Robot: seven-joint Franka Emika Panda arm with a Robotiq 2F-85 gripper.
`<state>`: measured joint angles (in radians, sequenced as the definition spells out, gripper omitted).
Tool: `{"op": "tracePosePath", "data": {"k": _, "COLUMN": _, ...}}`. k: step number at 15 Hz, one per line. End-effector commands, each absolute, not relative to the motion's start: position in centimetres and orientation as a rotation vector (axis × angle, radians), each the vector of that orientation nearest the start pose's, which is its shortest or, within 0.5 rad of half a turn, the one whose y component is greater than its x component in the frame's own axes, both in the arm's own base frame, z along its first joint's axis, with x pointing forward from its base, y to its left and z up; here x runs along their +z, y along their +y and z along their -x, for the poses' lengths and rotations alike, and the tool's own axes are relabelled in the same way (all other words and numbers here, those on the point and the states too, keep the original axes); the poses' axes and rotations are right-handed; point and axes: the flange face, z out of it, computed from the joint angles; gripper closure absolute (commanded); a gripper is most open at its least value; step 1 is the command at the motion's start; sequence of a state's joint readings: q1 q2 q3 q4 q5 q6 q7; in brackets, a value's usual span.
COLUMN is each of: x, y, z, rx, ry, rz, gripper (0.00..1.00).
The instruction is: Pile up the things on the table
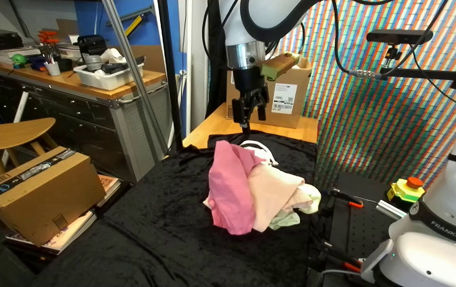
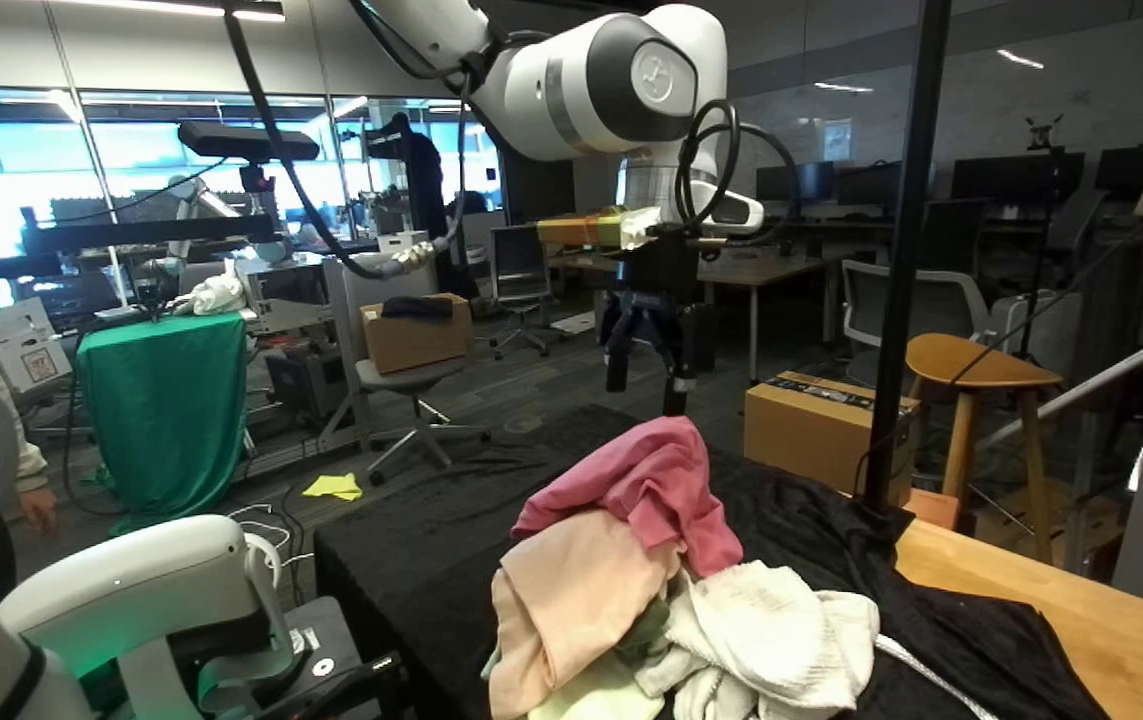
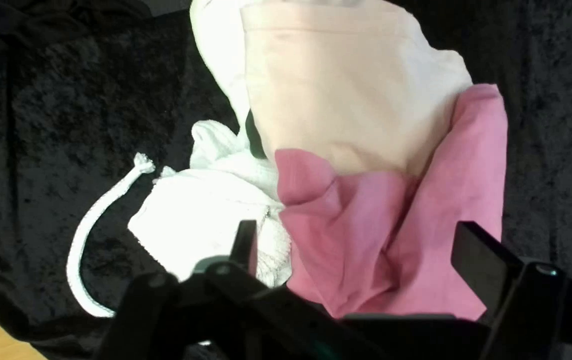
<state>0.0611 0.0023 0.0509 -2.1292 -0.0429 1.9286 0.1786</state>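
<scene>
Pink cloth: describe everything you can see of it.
The pink cloth is plain and unpatterned and looks like soft, matte woven fabric. It lies crumpled, partly over the peach cloth, with bunched folds and a broader, smoother flap reaching down toward the black velvet tablecloth. In the wrist view its edge appears to meet the white terry cloth. The open fingers are above it; no contact with it shows.
</scene>
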Motion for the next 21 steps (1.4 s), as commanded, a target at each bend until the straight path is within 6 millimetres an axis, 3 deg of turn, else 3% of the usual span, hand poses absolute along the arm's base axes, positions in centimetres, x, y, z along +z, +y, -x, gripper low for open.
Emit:
{"op": "tracePosePath", "data": {"k": 1, "x": 43.2, "y": 5.1, "z": -47.3, "rx": 0.307, "ry": -0.014, "rz": 3.164, "gripper": 0.00}}
{"op": "tracePosePath", "data": {"k": 6, "x": 48.8, "y": 4.5, "z": -41.5, "rx": 0.341, "ry": -0.287, "rz": 3.096, "gripper": 0.00}}
{"op": "tracePosePath", "data": {"k": 11, "x": 52.1, "y": 2.6, "z": -36.2, "rx": 0.271, "ry": -0.453, "rz": 3.031, "gripper": 0.00}}
{"op": "tracePosePath", "data": {"k": 16, "x": 52.4, "y": 1.5, "z": -32.3, "rx": 0.110, "ry": -0.507, "rz": 3.022, "gripper": 0.00}}
{"op": "tracePosePath", "data": {"k": 21, "x": 50.1, "y": 2.0, "z": -29.7, "rx": -0.207, "ry": -0.418, "rz": 3.051, "gripper": 0.00}}
